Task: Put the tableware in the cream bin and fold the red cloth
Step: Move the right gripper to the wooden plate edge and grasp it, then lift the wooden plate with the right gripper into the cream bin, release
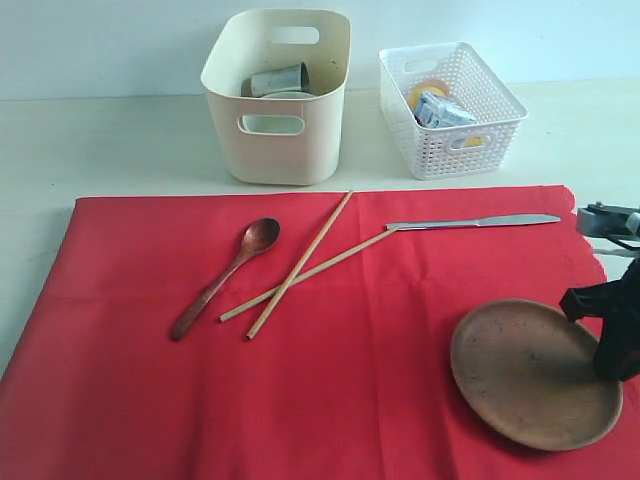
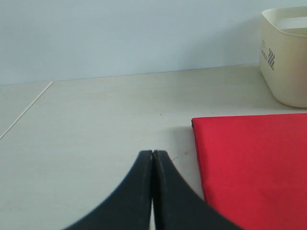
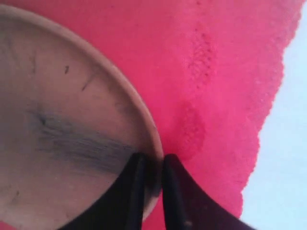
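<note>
A round brown plate lies on the right part of the red cloth. My right gripper is closing on the plate's right rim, one finger inside the rim and one outside over the cloth. A dark wooden spoon, a crossed pair of chopsticks and a silver knife lie further back on the cloth. The cream bin behind holds a steel cup. My left gripper is shut and empty over bare table beside the cloth's corner.
A white lattice basket with a small carton stands right of the cream bin. The cloth's scalloped edge runs close to my right gripper, with pale table beyond it.
</note>
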`<state>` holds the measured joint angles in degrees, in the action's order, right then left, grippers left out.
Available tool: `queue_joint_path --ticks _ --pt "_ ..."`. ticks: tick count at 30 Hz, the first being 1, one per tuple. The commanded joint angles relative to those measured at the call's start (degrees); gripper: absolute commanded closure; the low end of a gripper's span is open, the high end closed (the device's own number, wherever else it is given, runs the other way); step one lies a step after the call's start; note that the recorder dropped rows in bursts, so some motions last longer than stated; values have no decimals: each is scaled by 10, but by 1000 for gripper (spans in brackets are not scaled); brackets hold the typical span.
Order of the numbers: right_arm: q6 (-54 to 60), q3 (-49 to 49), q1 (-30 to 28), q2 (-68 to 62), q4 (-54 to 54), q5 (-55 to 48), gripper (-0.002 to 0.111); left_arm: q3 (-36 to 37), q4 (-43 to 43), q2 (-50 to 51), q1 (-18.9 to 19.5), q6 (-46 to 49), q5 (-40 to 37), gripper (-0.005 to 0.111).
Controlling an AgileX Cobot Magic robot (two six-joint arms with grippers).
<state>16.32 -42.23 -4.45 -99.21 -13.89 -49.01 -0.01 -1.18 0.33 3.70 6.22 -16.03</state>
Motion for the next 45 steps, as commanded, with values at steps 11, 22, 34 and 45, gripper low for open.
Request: queue_joint_path --ticks 11,22,34,45 --pt "193 0 -2 25 -283 6 108 0 -2 -3 -3 -4 3 105" --pt "199 0 -2 24 -294 66 108 0 -2 -3 -3 -4 3 105" --pt "216 19 -2 24 -311 184 108 0 -2 -3 -3 -4 3 105" --pt "166 20 -2 -22 -313 214 91 0 -2 -3 -3 -4 3 105"
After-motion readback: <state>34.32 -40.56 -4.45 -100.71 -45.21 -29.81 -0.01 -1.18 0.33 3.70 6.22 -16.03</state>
